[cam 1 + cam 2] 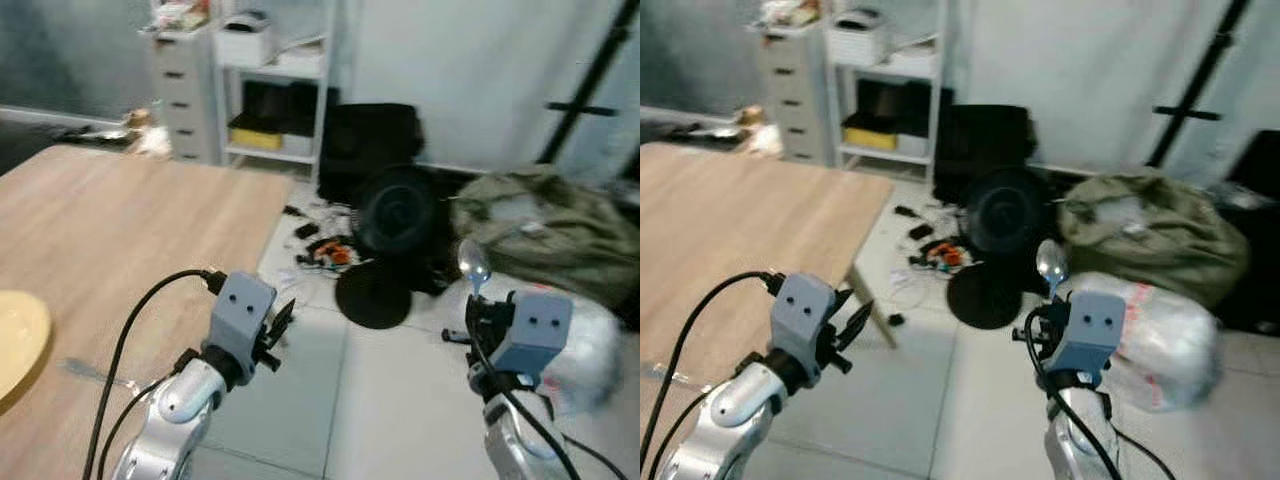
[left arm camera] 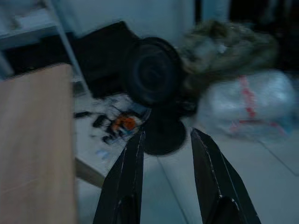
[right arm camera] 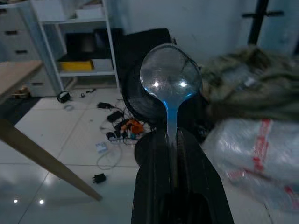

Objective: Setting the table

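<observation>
Our right hand (image 3: pixel 175 154) is clamped on a shiny metal spoon (image 3: pixel 170 77), bowl up, over the floor, well off the desk (image 1: pixel 130 220). Left hand (image 2: pixel 166 154) parted, empty. Best swing left toward the yellow plate (image 1: pixel 15 345), keeping the spoon level.

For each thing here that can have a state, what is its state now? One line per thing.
Spoon: held upright in the right gripper, bowl up, off the table.
Right gripper: shut on the spoon's handle.
Left gripper: open, holding nothing, beside the table edge.
Yellow plate: lying flat on the wooden table, nothing on the part in view.
Fork: lying flat on the table beside the plate.
</observation>
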Tool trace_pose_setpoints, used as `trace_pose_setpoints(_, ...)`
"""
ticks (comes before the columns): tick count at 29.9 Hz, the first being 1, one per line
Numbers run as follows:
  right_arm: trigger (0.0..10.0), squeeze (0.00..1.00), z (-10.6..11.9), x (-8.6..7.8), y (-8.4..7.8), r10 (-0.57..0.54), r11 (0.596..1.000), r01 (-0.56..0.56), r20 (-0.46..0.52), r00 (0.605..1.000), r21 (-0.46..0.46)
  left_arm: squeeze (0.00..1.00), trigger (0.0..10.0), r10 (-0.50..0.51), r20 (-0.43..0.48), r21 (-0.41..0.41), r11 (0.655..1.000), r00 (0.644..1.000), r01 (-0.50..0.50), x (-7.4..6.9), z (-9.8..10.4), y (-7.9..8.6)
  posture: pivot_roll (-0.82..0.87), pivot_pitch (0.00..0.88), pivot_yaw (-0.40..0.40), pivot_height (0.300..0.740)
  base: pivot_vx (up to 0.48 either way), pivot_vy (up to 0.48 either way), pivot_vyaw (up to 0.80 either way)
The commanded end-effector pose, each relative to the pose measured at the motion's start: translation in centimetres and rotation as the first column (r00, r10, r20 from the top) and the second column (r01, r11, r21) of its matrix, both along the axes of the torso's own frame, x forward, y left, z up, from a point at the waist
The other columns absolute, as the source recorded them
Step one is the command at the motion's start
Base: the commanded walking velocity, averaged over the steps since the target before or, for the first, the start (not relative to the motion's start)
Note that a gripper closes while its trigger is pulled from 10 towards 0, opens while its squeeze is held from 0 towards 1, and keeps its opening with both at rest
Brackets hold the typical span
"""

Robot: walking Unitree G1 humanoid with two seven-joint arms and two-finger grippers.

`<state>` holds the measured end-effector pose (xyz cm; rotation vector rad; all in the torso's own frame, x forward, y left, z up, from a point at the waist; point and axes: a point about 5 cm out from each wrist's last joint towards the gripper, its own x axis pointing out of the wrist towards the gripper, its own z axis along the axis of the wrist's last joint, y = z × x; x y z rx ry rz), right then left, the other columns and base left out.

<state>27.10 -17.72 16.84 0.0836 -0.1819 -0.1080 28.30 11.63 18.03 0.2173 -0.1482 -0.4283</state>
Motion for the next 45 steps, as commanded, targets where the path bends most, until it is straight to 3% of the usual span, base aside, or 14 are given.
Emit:
trace_pose_setpoints(1,10.0,0.00,-0.26,-0.18,-0.09,-0.005,1.000,0.005,-0.010,1.000,0.008,0.00,10.0,-0.002,-0.018,-0.001,1.000,1.000,0.002,-0.12,-0.40,0.00,0.05,0.111,0.080,0.740,0.000,0.000,-0.79)
trace_pose_setpoints(45,10.0,0.00,-0.42,-0.41,-0.29,-0.014,1.000,0.014,-0.024,1.000,0.001,0.00,10.0,-0.009,-0.026,-0.006,1.000,1.000,0.008,-0.12,-0.55,-0.24,0.04,0.119,0.081,0.740,0.000,0.000,-0.78)
